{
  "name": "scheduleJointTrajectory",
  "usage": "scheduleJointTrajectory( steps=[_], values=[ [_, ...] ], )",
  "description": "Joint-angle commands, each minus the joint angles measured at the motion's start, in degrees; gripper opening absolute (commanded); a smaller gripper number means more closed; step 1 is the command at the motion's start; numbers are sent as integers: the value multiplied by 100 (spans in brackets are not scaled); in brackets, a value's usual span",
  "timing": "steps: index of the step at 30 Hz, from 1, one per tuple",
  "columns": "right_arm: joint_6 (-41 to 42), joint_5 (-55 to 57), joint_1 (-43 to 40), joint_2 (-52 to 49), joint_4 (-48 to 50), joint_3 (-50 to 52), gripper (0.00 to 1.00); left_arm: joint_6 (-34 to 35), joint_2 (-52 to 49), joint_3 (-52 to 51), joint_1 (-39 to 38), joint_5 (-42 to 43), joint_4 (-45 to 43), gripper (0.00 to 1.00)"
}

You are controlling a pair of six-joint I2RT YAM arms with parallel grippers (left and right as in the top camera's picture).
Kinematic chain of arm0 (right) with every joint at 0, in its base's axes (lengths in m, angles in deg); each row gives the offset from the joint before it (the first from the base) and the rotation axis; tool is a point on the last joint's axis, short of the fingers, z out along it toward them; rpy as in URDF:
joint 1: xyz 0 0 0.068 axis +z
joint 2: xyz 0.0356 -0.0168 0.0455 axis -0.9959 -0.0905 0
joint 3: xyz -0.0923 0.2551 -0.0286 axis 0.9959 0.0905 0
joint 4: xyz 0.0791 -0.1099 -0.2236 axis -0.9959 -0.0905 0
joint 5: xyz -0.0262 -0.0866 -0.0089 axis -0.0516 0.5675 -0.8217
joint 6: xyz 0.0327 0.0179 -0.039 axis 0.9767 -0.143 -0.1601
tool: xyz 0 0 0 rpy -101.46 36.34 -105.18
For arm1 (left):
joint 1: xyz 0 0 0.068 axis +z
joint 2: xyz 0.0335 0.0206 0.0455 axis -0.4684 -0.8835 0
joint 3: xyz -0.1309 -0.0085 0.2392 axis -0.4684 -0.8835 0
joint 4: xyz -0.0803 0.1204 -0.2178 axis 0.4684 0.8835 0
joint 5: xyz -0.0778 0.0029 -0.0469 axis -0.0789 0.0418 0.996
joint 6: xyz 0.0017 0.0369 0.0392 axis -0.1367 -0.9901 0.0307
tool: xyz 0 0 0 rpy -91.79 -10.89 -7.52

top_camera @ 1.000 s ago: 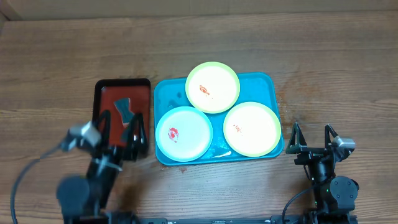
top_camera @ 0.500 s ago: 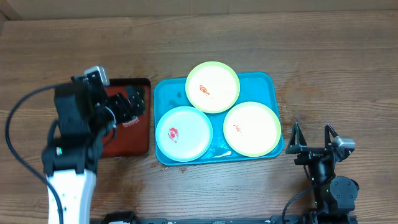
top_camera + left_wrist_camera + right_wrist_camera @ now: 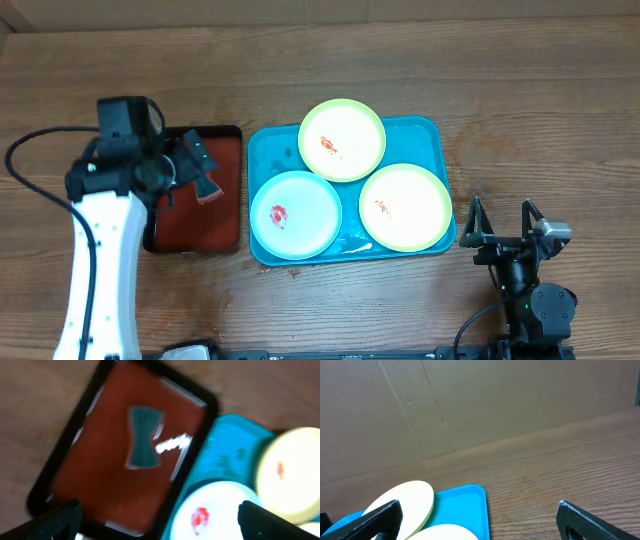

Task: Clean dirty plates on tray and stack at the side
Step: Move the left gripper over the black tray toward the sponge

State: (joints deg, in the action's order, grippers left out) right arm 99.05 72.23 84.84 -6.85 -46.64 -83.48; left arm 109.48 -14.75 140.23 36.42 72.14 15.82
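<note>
Three plates lie on the turquoise tray. A pale yellow plate with a red smear is at the back, and a second pale yellow one with a faint smear is at the right. A white-blue plate with a red blot is at the front left. My left gripper hangs open and empty over the red tray. Its wrist view shows the white-blue plate, a yellow plate and the turquoise tray. My right gripper is open and empty, to the right of the tray.
A black-rimmed red tray sits left of the turquoise tray. A dark teal bow-tie-shaped sponge lies on it. A cardboard wall stands behind the table. The right wrist view shows the tray's corner and a yellow plate.
My left arm has risen from the table's front left and swung back over the red tray. The right arm and the plates have not moved.
</note>
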Motion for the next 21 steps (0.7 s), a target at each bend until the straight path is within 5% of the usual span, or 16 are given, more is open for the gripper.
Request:
scheduleJointTrajectory(
  steps=[1,21],
  values=[
    [37,35,28,46,37,57,100,214,-323,286,229,-105,76,100],
    [37,33,28,46,37,57,100,170,-2009,286,234,531,-743,100]
  ],
)
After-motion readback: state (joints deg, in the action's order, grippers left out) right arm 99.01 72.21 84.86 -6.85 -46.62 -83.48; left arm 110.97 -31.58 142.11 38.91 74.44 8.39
